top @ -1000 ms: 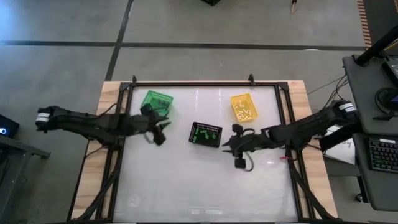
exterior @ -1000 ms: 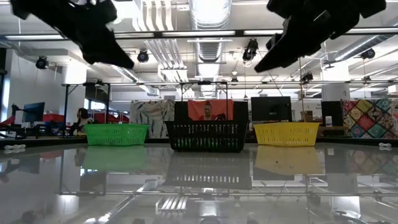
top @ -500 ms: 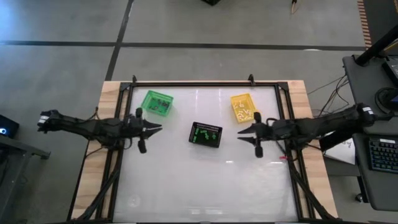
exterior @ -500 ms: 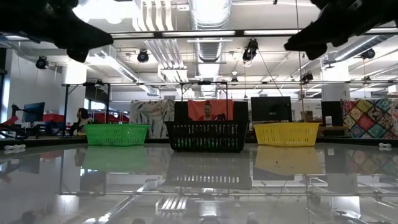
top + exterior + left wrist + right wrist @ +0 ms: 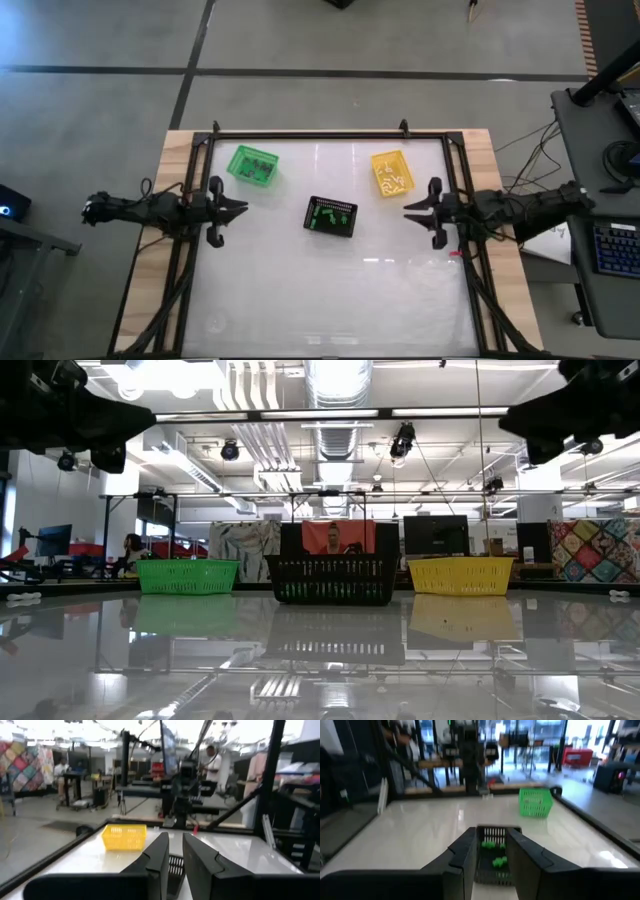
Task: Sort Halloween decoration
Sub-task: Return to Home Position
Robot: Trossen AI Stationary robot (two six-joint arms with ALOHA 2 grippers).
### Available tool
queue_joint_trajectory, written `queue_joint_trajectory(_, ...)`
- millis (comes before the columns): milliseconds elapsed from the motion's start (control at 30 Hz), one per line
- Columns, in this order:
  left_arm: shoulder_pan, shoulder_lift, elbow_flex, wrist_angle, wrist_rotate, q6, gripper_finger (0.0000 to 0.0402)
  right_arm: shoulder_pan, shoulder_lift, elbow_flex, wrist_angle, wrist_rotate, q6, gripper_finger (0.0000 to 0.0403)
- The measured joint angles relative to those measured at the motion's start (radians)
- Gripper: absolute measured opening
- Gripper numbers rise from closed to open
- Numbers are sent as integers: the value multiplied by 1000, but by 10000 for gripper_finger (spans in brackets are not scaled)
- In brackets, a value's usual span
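The white table [image 5: 330, 290] holds three baskets; tiny trinkets [image 5: 331, 214] lie inside the black basket [image 5: 312, 223], others in green [image 5: 237, 156] and yellow [image 5: 377, 160]. Left gripper [image 5: 240, 207] and right gripper [image 5: 408, 209] hang at opposite edges, fingers slightly parted, empty

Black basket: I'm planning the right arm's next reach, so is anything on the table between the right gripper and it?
Nothing visible does. The right gripper hangs at the table's right edge, pointing inward, with only bare tabletop toward the black basket. The yellow basket sits off that line, farther back.
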Motion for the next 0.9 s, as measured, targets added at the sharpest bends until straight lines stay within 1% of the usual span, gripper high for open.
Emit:
queue_joint_trajectory(67, -1, 1, -12, 24, 14, 12, 37, 0, -79, -28, -11, 0, -1, 95)
queue_joint_trajectory(167, -1, 8, -32, 49, 65, 16, 37, 0, -195, -57, -40, 2, -5, 95)
queue_joint_trajectory(200, -1, 1, -47, 73, 80, 17, 37, 0, -215, -62, -40, 3, -8, 95)
queue_joint_trajectory(233, -1, 0, -61, 96, 93, 21, 37, 0, -212, -65, -27, 4, -11, 95)
queue_joint_trajectory(300, -2, 9, -59, 115, 139, 23, 37, 0, -212, -73, -76, 7, -18, 95)
queue_joint_trajectory(433, -1, 20, -60, 129, 196, 20, 37, -2, -200, -83, -51, 32, -32, 95)
queue_joint_trajectory(467, -1, 24, -60, 123, 200, 20, 37, -3, -201, -91, -45, 37, -37, 95)
queue_joint_trajectory(533, -1, 26, -60, 60, 208, 25, 37, -6, -201, -113, -65, 48, -57, 95)
queue_joint_trajectory(633, -1, 29, -60, -26, 185, -4, 37, -6, -199, -141, -96, 103, -58, 95)
queue_joint_trajectory(900, 1, 79, -59, -28, 173, -18, 37, -6, -167, -136, -92, 135, -147, 95)
